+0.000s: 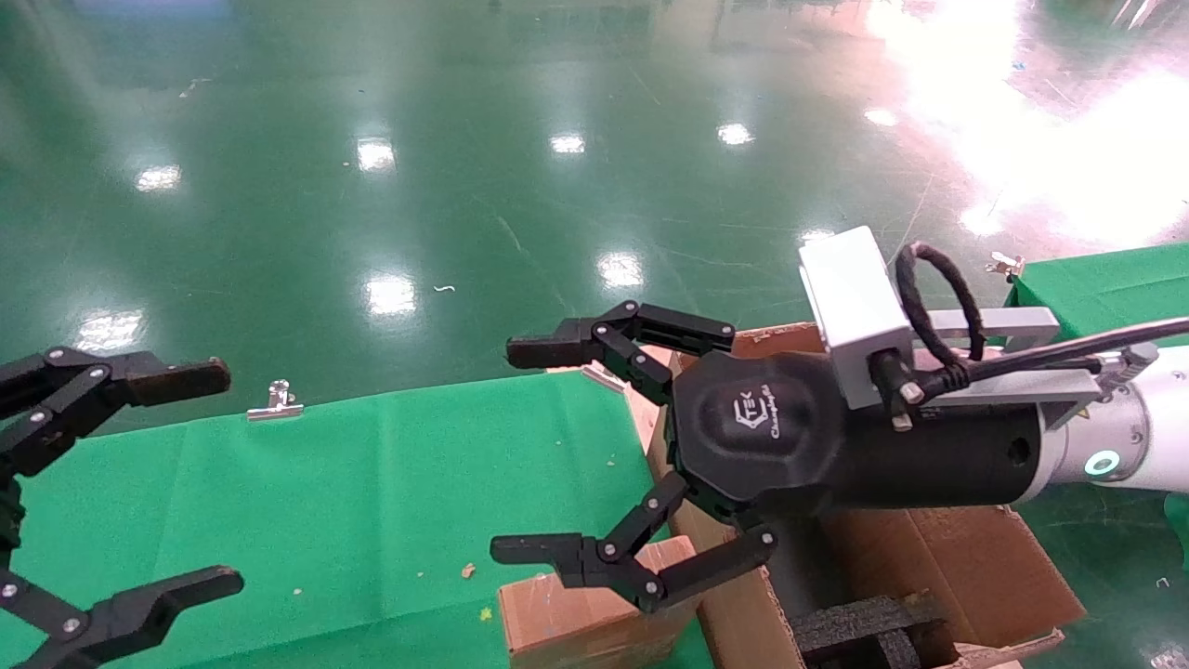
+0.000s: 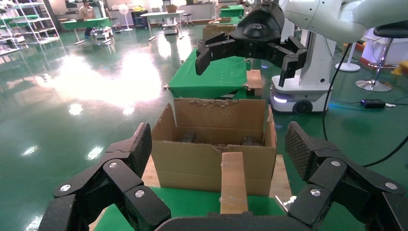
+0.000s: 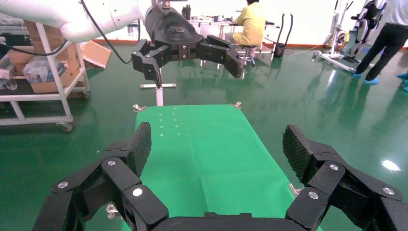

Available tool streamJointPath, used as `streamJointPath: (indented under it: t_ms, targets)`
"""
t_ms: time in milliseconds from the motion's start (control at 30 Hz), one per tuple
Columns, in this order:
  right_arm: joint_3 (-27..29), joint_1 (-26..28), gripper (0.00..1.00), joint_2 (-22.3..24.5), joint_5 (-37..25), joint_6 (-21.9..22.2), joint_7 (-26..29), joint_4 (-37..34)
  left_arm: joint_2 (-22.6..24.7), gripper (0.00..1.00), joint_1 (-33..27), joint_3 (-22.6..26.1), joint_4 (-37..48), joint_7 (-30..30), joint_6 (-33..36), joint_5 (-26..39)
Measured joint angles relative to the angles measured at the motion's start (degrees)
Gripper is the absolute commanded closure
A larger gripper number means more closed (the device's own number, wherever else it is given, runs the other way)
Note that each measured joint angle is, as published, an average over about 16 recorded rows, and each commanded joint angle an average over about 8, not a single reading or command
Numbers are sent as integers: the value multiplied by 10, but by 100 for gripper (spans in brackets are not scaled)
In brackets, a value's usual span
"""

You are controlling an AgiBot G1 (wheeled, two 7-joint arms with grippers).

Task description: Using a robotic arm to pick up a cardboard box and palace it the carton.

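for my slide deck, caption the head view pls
Right claw open above the cardboard box, beside the carton; left claw open, idle.

A glossy green floor mirrors ceiling lights. The table wears green cloth. A wheeled shelf rack stands near a white wall.

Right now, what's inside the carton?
Black notched foam blocks sit at the bottom of the carton. The open right gripper and its wrist cover most of the interior, so the rest cannot be seen.
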Motion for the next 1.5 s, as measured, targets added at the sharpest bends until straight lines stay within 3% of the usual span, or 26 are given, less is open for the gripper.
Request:
streamJointPath:
  t_ms: [633,667,900,933,1233,1500]
  targets:
    - [0,0,0,0,0,0,0,0,0,1,0,0,0,0,0,0]
    - [0,0,0,0,0,0,0,0,0,10,0,0,0,0,0,0]
    - [0,0,0,0,0,0,0,0,0,96,0,0,0,0,0,0]
    - [0,0,0,0,0,0,0,0,0,100,0,0,0,0,0,0]
    - [-7,6,0,5,-15,-5,5,3,0,100,0,0,0,0,0,0]
    - [-42,40,0,15,-82,-25,24,4,0,100,0,0,0,0,0,0]
